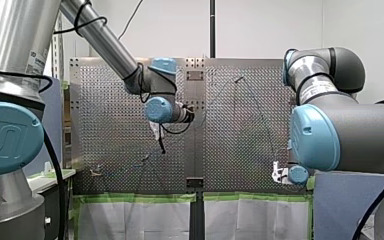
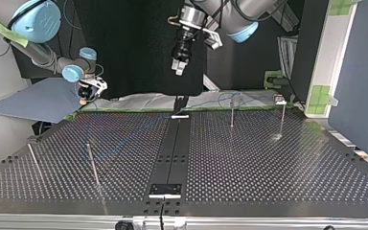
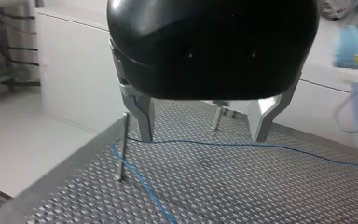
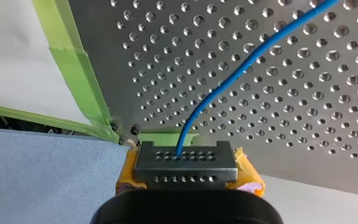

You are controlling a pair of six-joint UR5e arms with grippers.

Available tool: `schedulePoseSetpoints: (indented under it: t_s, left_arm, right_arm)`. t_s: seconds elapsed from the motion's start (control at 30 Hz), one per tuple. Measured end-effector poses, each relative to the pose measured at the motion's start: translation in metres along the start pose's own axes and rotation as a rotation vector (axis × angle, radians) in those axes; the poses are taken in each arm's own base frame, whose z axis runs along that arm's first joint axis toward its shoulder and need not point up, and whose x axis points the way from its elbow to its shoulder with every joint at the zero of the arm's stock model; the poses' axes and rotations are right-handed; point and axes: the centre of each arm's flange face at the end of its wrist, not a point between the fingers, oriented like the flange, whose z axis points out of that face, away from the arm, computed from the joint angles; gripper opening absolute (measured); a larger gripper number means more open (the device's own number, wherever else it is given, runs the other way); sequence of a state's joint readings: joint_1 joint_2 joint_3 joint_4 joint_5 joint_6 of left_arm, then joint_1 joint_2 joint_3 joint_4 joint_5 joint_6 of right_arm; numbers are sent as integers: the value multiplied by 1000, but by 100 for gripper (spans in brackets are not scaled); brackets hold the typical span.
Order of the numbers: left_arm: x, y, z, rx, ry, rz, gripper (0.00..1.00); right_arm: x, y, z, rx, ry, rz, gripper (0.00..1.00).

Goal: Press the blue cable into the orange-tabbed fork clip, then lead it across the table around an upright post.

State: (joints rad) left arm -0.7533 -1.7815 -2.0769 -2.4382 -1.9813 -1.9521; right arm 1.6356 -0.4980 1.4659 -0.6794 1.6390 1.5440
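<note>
In the right wrist view the blue cable (image 4: 242,70) runs over the perforated table into my right gripper (image 4: 182,156), which is shut on it between yellow pads (image 4: 247,175) at the table's corner. My left gripper (image 3: 203,139), black with metal fingers (image 3: 144,123), is open and hangs above the blue cable (image 3: 223,143). That cable bends around a thin upright post (image 3: 122,149) just beside one fingertip. In the top view my left gripper (image 2: 178,71) hovers over the far edge near the middle, and my right gripper (image 2: 87,93) is at the far left. A small clip (image 2: 280,100) sits at the far right.
Several thin upright posts stand on the table: one (image 2: 231,112) right of the middle, one (image 2: 282,120) below the clip, two (image 2: 93,165) at the left. A dark strip (image 2: 172,148) divides the table. Green tape (image 4: 72,60) lines its edge.
</note>
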Motion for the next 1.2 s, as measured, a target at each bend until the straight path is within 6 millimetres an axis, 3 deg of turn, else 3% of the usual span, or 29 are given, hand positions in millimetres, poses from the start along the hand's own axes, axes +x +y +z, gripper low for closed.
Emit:
schedulePoseSetpoints:
  t_s: [0.63,1.0,1.2]
  left_arm:
    - [40,58,-46,-69,56,148,100]
    - [71,109,-50,-112,102,250,100]
    - [75,118,-46,-127,104,268,100]
  right_arm:
    - [1,-5,0,8,2,-5,0]
    - [0,-12,-2,27,1,0,0]
    - [0,-14,-3,29,-3,2,0]
